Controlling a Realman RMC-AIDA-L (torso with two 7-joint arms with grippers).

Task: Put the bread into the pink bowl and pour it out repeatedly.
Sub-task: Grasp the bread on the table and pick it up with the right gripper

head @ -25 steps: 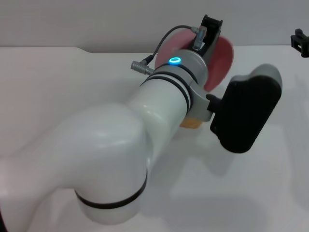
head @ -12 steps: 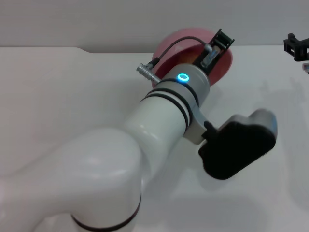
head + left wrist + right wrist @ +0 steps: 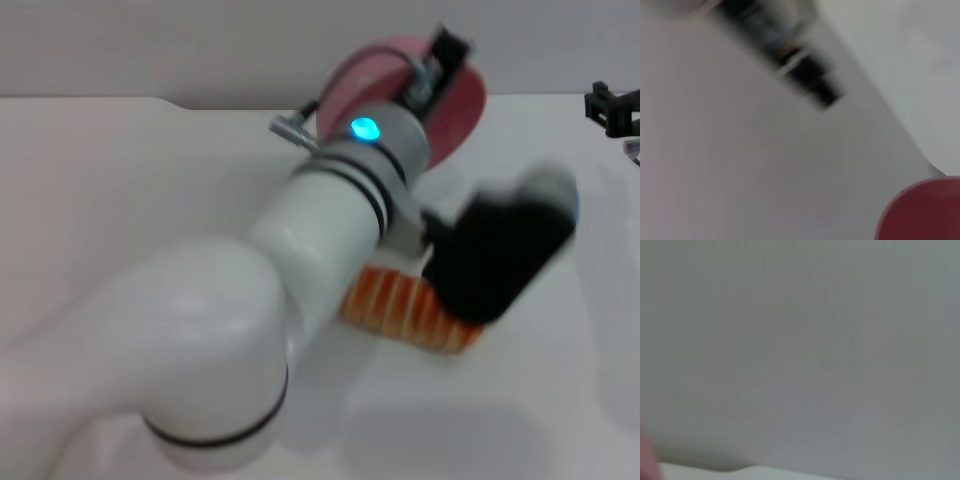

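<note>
The bread, an orange-brown loaf with pale stripes, lies on the white table under my left forearm. My left gripper is raised behind it, shut on the rim of the pink bowl. The bowl is off the table and tipped on its side. In the left wrist view a piece of the pink bowl shows in one corner. My right gripper hangs at the far right edge, away from the bowl.
My bulky white left arm and its black wrist housing cover the middle of the table and part of the bread. A pale wall rises behind the table's far edge.
The left wrist has turned and tipped the bowl further. The bread, seen inside the bowl half a second ago, now lies on the table below the forearm.
</note>
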